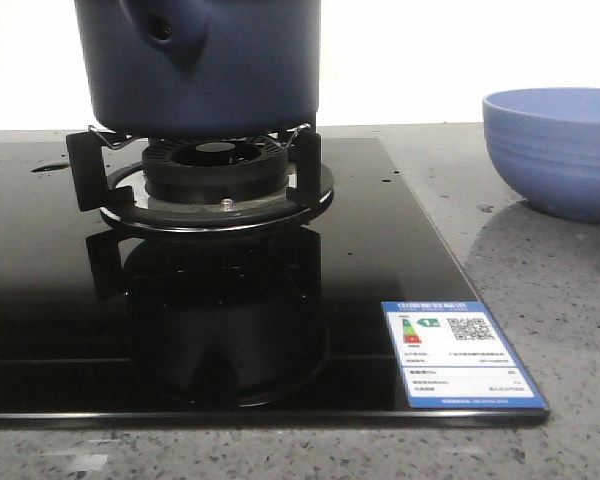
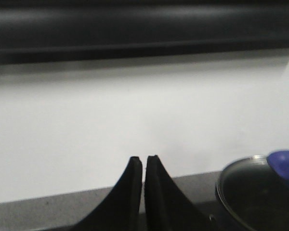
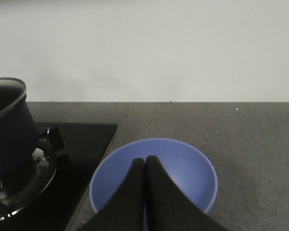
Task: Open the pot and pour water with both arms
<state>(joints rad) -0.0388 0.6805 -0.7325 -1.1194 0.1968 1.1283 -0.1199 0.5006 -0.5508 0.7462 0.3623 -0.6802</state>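
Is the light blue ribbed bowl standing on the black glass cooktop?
No, the light blue ribbed bowl stands on the grey speckled counter, to the right of the black glass cooktop.

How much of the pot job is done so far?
Nothing looks done yet. The pot sits on the burner with its lid on. The left gripper and right gripper are shut and hold nothing. Left to do: take off the lid and pour the water; the bowl sits nearby.
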